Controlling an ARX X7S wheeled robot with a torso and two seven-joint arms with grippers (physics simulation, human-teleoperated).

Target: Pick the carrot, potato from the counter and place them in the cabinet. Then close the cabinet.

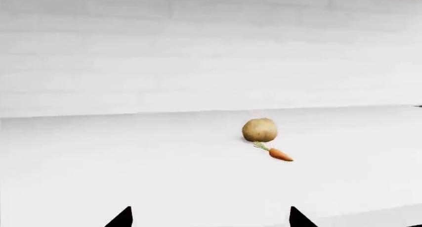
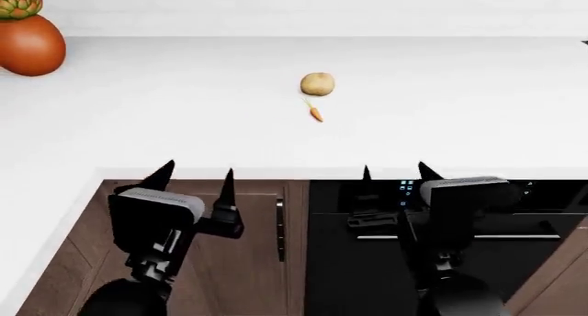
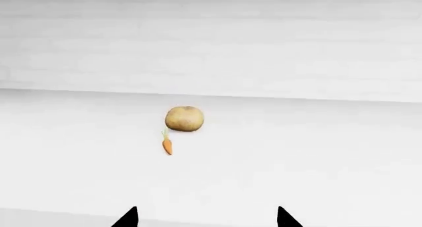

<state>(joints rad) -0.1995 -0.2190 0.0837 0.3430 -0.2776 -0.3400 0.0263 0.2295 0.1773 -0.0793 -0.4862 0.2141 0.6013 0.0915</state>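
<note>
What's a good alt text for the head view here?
A potato and a much smaller carrot lie close together near the middle of a white counter. The left gripper and right gripper, both open and empty, hover at its front edge. Wooden cabinet doors and a dark oven sit below; an orange plant pot stands far left.

The potato (image 2: 317, 84) is showing tan-yellow with brownish speckles, the carrot (image 2: 315, 113) orange with a green sprig, the table (image 2: 184, 123) plain white, the upper-left pot (image 2: 27, 46) red-orange, and the fingers (image 2: 227, 186) black.
</note>
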